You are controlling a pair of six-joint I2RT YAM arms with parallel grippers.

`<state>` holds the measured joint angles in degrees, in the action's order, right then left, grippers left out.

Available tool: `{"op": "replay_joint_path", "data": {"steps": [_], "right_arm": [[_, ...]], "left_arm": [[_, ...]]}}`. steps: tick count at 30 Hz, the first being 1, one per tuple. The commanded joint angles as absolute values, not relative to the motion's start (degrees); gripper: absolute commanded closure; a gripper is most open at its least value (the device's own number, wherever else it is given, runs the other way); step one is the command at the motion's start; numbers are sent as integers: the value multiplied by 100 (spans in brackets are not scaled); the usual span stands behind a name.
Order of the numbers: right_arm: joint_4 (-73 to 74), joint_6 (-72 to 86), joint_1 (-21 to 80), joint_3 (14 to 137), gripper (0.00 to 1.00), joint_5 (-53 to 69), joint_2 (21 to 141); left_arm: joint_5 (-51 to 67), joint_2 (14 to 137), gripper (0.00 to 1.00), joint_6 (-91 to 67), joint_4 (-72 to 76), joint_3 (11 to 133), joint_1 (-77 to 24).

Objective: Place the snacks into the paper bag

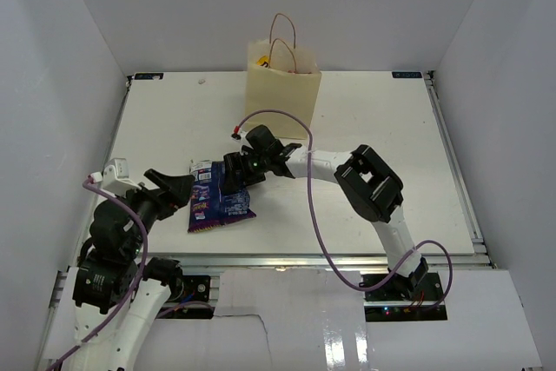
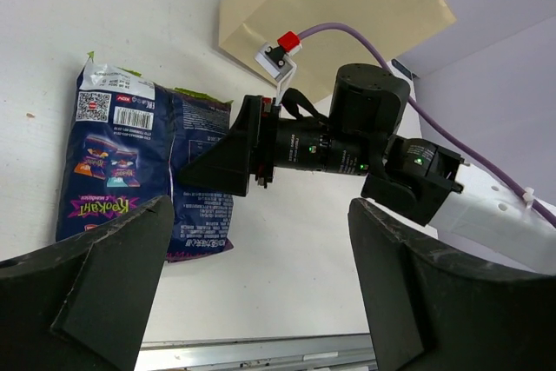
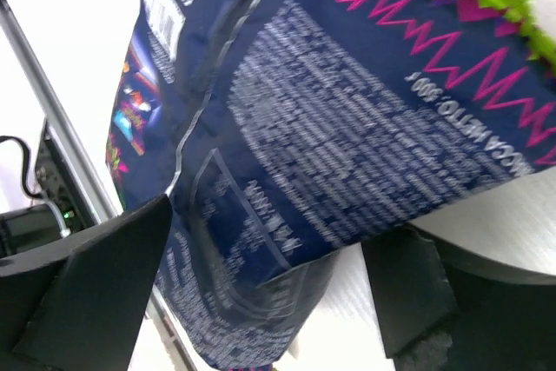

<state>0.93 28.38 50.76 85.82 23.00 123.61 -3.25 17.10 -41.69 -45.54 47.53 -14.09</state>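
- The blue-purple bag [image 1: 219, 202] is lying flat on the table [image 1: 382, 110] at about 8 o'clock from its centre. It is well apart from the paper bag [image 1: 282, 89], which is standing upright at 12 o'clock.
- The right gripper [image 1: 234, 173] is reaching in from 3 o'clock with its fingers spread, straddling the packet's 1 o'clock corner. It is likely lining up a pinch for the lift.
- The left gripper [image 1: 178, 193] is hovering at the packet's 9 o'clock side with its fingers spread, carrying nothing. It is probably leaving room for the other arm.
- The paper bag is hiding its contents, except for something yellow [image 1: 261, 62] peeking out at the mouth.
- The right wrist view is cropping and blurring the packet, so I cannot tell whether the pads are touching the foil.
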Motion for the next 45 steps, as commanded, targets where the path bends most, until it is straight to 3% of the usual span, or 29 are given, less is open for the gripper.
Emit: {"op": "replay_joint_path", "data": {"steps": [1, 8, 10, 11, 16, 17, 20, 27, 40, 45], "right_arm": [[-220, 3014, 5080, 8780, 15, 2162, 12542], [-413, 2708, 5063, 8710, 52, 2311, 12586], [-693, 2576, 5001, 8666, 60, 2854, 12525], [-834, 2401, 4957, 8623, 69, 3135, 12455], [-1221, 1733, 4799, 8736, 85, 5165, 12217], [-1291, 1610, 4773, 8745, 92, 5499, 12104], [-1502, 1301, 4694, 8719, 92, 6588, 11840], [-1600, 993, 4562, 8789, 92, 7233, 11128], [-1626, 1169, 4342, 9201, 92, 7111, 10187], [-2345, 2065, 3965, 9782, 92, 6891, 10169]], "left_arm": [[-352, 1767, 8, -4245, -4658, 4948, -1389], [-316, 1600, 8, -4377, -4825, 4983, -1389], [-299, 1564, 8, -4403, -4843, 5001, -1389], [-290, 1538, 8, -4403, -4843, 5001, -1389], [-237, 1486, 8, -4377, -4816, 5053, -1389], [-237, 1477, 8, -4351, -4790, 5071, -1397], [-263, 1450, 7, -4245, -4738, 5159, -1389], [-203, 1380, 7, -4069, -4465, 5300, -1389], [-44, 1310, 7, -4025, -4061, 5282, -1389], [-70, 1283, 7, -3999, -4034, 5326, -1389]]}}
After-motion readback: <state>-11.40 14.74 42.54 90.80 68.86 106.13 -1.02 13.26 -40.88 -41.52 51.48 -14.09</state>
